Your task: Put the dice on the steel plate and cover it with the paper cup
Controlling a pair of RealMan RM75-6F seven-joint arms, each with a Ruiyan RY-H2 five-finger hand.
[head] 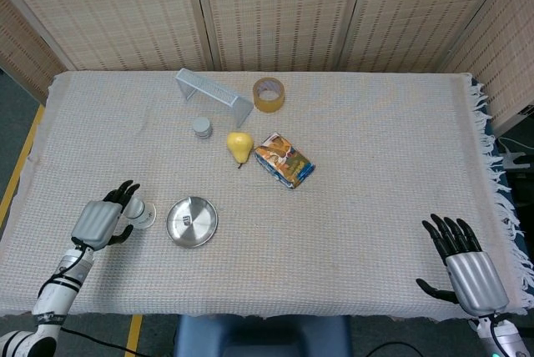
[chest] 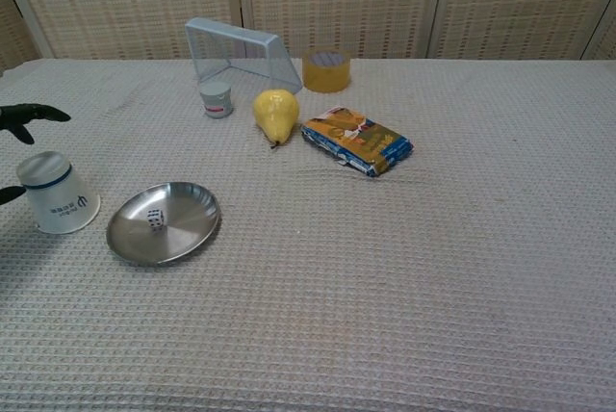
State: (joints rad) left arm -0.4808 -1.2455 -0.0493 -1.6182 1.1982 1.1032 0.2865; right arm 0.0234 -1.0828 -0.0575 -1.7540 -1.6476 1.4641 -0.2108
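One step looks done: the dice (chest: pixel 154 219) sits on the steel plate (chest: pixel 192 208). Just past the left hand (head: pixel 102 222), whose fingers (chest: pixel 37 114) are spread and released, the paper cup (chest: pixel 58 193) stands upside down beside the plate, so covering remains. At the counter's (head: pixel 375 123) near right corner, the right hand (head: pixel 467 269) hovers splayed and empty.

Cup (chest: pixel 58 193) upside down on cloth, just left of plate (chest: pixel 183 231). Die (chest: pixel 154 219) in plate. Left hand (chest: pixel 23 119) fingertips at frame edge, spread, apart from cup.

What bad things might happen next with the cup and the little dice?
The paper cup stands upside down on the cloth beside the steel plate, not over the dice, so the dice is uncovered. The left hand is open right by the cup; a careless move might knock the cup over. The plate is shallow, so a bump from the cup might push the dice off.
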